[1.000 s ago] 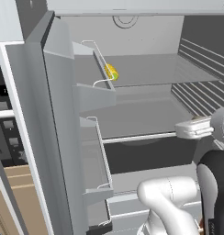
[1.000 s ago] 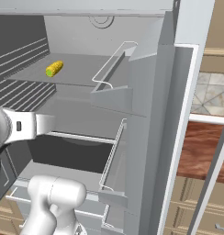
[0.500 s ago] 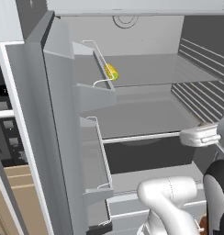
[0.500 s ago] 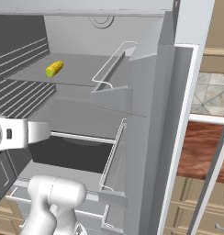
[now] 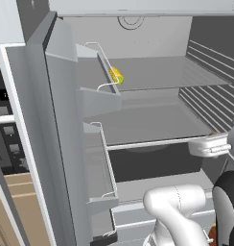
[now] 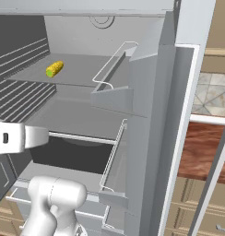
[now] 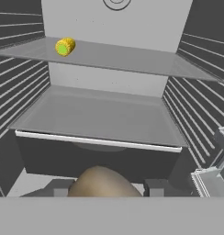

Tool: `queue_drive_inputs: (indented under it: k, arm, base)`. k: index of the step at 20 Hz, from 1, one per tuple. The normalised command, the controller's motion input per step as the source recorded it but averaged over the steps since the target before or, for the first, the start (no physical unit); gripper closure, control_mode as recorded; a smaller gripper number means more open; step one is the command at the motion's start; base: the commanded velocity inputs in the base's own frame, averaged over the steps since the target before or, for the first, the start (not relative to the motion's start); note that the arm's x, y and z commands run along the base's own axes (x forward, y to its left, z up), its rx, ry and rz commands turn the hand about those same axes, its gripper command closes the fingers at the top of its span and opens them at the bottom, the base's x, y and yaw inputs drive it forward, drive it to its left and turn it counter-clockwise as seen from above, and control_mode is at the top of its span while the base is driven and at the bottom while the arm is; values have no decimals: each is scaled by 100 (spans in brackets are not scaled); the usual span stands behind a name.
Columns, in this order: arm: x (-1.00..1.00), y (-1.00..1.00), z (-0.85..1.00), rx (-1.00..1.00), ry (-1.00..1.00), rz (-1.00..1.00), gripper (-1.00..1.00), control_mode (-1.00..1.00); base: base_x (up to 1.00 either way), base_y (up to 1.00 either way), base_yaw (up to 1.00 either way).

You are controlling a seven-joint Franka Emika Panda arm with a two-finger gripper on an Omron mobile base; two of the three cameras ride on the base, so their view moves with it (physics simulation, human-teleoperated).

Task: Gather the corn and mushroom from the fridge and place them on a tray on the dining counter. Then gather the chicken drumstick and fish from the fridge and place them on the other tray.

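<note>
Gripper [image 7: 106, 187] jaws closed on a brown rounded thing, likely the mushroom [image 7: 102, 181], seen between the fingertips in the hand view. Base views don't show the grip, just the white arm [image 5: 211, 145] in front of the open fridge [image 6: 77, 115]. Corn [image 7: 64, 47] sits on the upper shelf, left side. Since a second ago the arm has pulled back and lower; corn unmoved.
</note>
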Motion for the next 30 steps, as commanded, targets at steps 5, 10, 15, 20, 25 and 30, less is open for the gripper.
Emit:
queue_drive_inputs:
  k: [5, 10, 15, 20, 25, 30]
  arm:
    - [7, 1, -30, 0, -2, 0, 100, -100]
    - [18, 3, -31, 0, -4, 0, 100, -100]
    - [16, 2, -24, 0, -3, 0, 100, -100]
    - [26, 0, -24, 0, -3, 0, 100, -100]
    - [20, 0, -22, 0, 0, 0, 100, -100]
    - [22, 0, -29, 0, -6, 0, 100, -100]
  base:
    - [0, 0, 0]
    - [0, 0, 0]
    - [0, 0, 0]
    - [0, 0, 0]
    - [0, 0, 0]
    - [0, 0, 0]
